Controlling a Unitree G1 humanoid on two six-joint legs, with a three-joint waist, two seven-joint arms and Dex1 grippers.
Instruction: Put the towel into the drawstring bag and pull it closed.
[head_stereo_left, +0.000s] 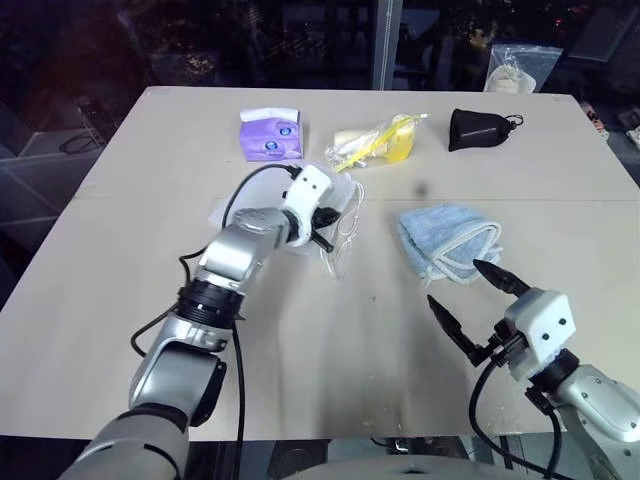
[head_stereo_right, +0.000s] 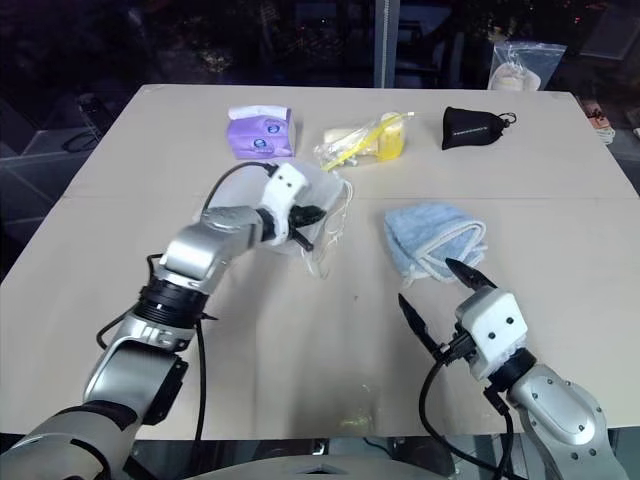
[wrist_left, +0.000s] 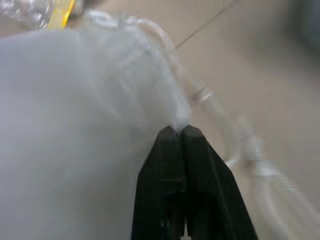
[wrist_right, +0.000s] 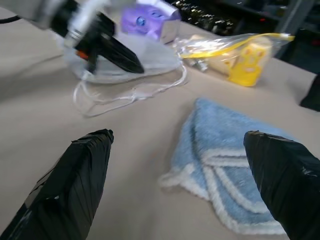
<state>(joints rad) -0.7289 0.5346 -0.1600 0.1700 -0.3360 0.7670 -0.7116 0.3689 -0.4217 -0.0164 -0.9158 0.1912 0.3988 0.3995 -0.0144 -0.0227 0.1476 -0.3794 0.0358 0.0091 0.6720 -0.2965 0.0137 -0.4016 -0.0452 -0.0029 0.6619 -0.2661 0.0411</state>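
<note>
The drawstring bag (head_stereo_left: 346, 193) lies flat left of the table's middle, translucent white, with thin white cords (head_stereo_left: 341, 250) trailing off its right edge. My left gripper (head_stereo_left: 323, 228) rests on the bag's right side. In the left wrist view its fingertips (wrist_left: 170, 135) are pressed together, with the bag's fabric (wrist_left: 75, 125) pinched at their tip. The towel (head_stereo_left: 445, 240), light blue with whitish edging, sits folded to the right of the bag. My right gripper (head_stereo_left: 455, 283) hovers just in front of the towel, open wide and empty, its spread fingers (wrist_right: 85, 165) still short of the towel (wrist_right: 235, 165).
Along the far side of the table stand a purple tissue pack (head_stereo_left: 270, 135), a clear packet with yellow contents (head_stereo_left: 378, 142) and a small black pouch (head_stereo_left: 480, 128). A clear plastic bag (head_stereo_left: 520, 68) sits beyond the far right edge. Bare tabletop (head_stereo_left: 330, 350) lies between my arms.
</note>
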